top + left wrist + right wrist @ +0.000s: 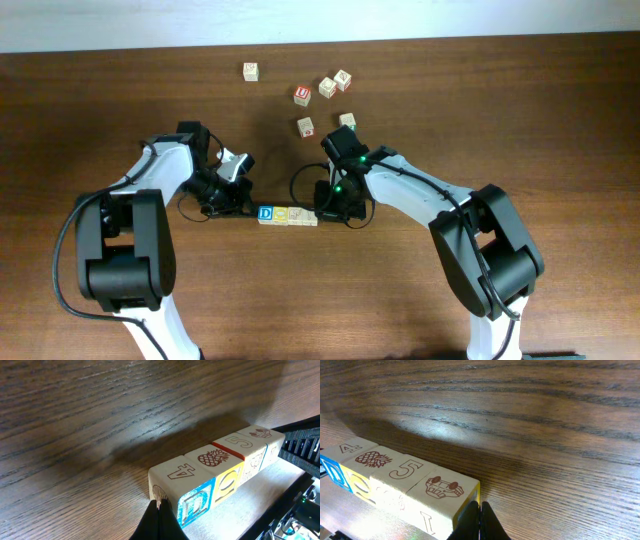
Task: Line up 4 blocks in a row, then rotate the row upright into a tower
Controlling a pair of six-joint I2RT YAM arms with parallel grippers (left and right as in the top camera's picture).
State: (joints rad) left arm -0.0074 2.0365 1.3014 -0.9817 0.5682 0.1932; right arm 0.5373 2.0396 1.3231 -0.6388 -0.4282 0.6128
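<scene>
Left wrist view: four blocks [215, 472] sit in one tight row on the table [75, 420]. Their tops read "4", a pineapple, "5" and a mask-like drawing, and the near end block shows a blue "D". The left gripper [159, 519], pinched shut and empty, touches that D end. The right gripper [480, 522], also closed on nothing, sits at the other end. Overhead, six loose cubes [327, 87] lie farther back, among them a red "U" cube [303, 94].

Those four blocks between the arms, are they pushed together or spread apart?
Together: the four blocks form one straight row, sides touching, no gaps in either wrist view.
</scene>
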